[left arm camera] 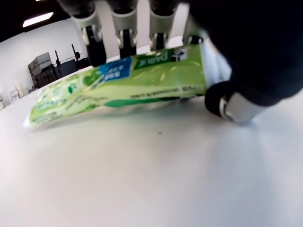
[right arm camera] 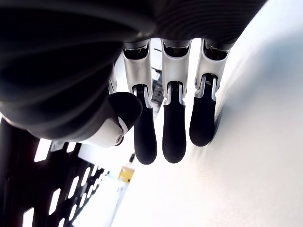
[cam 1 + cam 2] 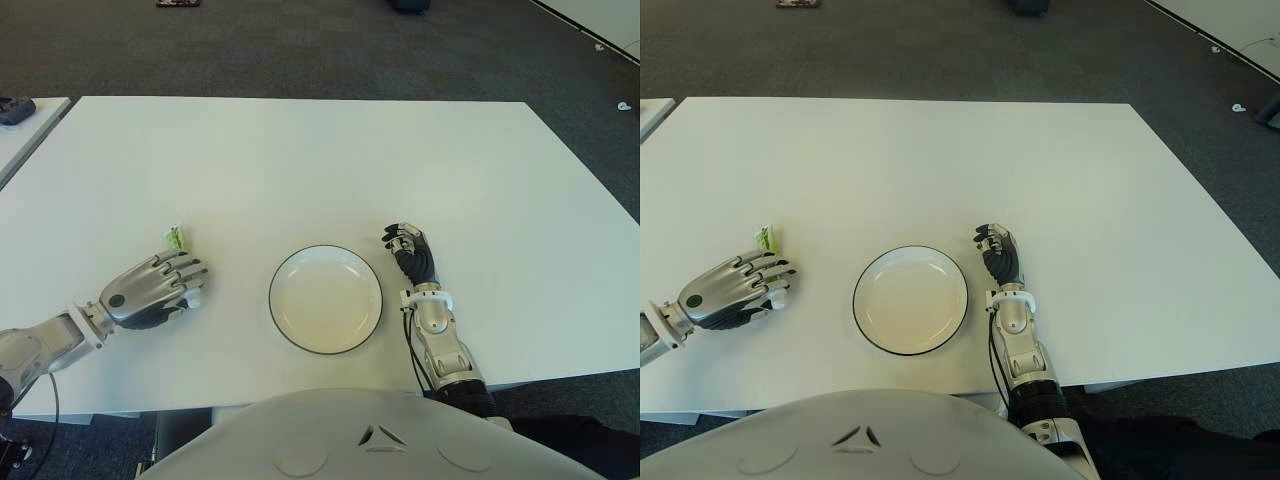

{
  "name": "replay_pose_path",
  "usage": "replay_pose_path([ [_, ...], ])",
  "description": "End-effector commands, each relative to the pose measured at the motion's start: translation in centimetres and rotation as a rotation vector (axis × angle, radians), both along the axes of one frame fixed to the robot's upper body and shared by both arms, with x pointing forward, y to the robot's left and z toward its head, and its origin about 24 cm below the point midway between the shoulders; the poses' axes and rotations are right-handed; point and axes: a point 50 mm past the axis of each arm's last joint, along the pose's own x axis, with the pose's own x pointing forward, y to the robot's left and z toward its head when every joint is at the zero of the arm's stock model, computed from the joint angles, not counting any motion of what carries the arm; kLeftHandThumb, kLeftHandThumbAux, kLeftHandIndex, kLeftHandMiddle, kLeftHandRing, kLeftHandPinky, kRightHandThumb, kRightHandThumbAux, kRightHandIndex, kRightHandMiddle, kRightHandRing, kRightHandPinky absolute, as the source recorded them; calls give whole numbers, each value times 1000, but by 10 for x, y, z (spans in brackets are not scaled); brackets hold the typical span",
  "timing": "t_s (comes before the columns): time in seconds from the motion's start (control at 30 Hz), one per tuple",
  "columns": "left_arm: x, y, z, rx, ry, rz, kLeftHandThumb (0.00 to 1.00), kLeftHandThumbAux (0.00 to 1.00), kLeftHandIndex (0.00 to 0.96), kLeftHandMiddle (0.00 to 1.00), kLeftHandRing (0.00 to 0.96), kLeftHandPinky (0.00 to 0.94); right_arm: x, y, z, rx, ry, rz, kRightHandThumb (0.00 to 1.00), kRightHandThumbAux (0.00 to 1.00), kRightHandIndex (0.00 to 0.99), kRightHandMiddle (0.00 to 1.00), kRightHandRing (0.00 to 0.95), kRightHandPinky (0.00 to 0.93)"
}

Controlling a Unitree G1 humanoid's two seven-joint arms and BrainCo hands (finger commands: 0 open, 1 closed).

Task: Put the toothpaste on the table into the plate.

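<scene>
Left wrist view: left hand (image 3: 155,290) curled over toothpaste (image 1: 118,85), tube on table (image 3: 300,160) w/ one end lifted, well left of plate (image 3: 325,298). Grasp step; next needs lift + carry right. Right hand (image 3: 412,255) beside plate, fingers loose, empty

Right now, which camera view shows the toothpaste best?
The left wrist view: the green toothpaste tube lies full length on the table under the left hand fingers. Both eye views show only its green end and white cap poking past that hand, left of the plate. The right wrist view shows none of it.
</scene>
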Motion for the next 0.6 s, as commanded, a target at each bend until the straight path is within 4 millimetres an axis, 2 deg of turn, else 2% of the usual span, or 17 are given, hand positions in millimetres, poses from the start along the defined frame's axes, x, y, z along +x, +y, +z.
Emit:
replay_pose_path([
  [0.03,-2,-3,-2,21,75,22,709,705,443,770,750,730,-5,-5,-8,-9,45,-19,828,698,367,491,491,457],
  [0.6,0,-2,-2,55,102,38,710,707,443,780,763,755,-6,-7,-8,11,36,-14,828,699,365,493,494,477],
])
